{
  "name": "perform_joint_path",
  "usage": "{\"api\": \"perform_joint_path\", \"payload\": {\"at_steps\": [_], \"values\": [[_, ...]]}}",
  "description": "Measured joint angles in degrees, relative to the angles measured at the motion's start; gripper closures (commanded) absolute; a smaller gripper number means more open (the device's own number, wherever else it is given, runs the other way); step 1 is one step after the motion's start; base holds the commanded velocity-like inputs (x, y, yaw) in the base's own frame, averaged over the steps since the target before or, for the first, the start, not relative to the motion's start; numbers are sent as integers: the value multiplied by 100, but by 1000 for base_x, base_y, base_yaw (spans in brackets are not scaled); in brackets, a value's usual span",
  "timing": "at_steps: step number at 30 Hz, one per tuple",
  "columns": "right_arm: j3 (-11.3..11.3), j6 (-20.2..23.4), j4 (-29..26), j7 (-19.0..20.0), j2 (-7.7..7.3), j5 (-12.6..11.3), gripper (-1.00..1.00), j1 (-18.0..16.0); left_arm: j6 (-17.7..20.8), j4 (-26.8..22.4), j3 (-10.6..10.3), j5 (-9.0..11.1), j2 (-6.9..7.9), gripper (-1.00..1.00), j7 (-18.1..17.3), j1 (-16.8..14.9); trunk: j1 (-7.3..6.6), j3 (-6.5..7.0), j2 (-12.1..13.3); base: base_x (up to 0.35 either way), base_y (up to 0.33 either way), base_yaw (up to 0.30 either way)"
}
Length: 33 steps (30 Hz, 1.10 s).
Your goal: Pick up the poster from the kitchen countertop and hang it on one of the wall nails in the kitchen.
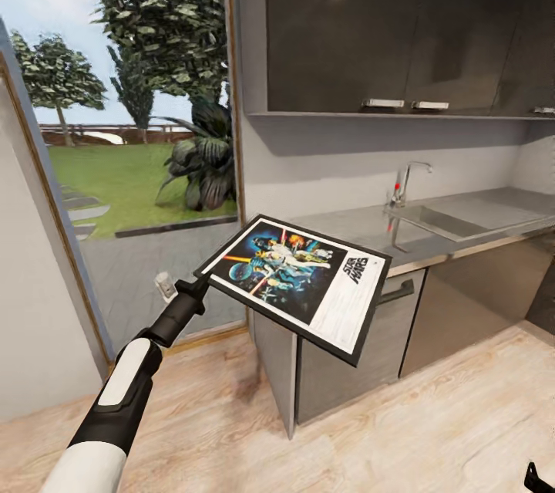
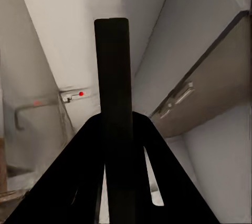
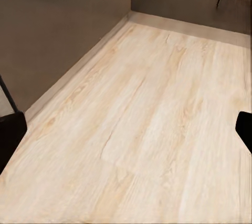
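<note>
The left fingers (image 1: 202,283) pinch one corner of the poster (image 1: 297,278). It is up in the air, tilted, by the end of the bench (image 1: 478,217). The sink (image 1: 435,220) looks bare. The right fingers (image 3: 241,129) are spread over the floor (image 3: 147,129).

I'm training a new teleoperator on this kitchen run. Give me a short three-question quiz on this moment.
1. True or false: the black-framed rectangular Star Wars poster lies flat on the long grey brushed-metal-look countertop.
2. Which gripper holds the poster? A) left gripper B) right gripper
3. Fill in: the chrome tap stands beside the inset ____.

Key:
1. False: it is held up, tilted, in front of the countertop's end and out over the floor.
2. A: its jaws grip the poster's edge, while the right gripper's fingertips stand wide apart over the pale wooden floor.
3. sink.
</note>
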Motion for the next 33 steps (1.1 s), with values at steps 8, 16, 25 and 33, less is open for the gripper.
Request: {"api": "perform_joint_path", "payload": {"at_steps": [8, 16, 25, 33], "values": [[18, -2, 3, 0, 23, 472, -100, 2, 231, -62, 10, 8, 5, 100, -23, 0, 0, 0, -1, -337, 0, 0], [23, -2, 3, 7, 34, 625, -100, 2, 251, -86, 5, 8, 5, 100, -32, 0, 0, 0, 0, -337, 0, 0], [23, -2, 3, 8, 34, 636, -100, 2, 245, -113, -7, 4, 5, 100, -85, -1, 0, -34, 0, -338, 0, 0], [23, -2, 4, 8, 34, 637, -100, 2, 312, -300, -26, -23, 6, 100, -294, -1, 0, -102, 0, -334, 0, 0]]}}
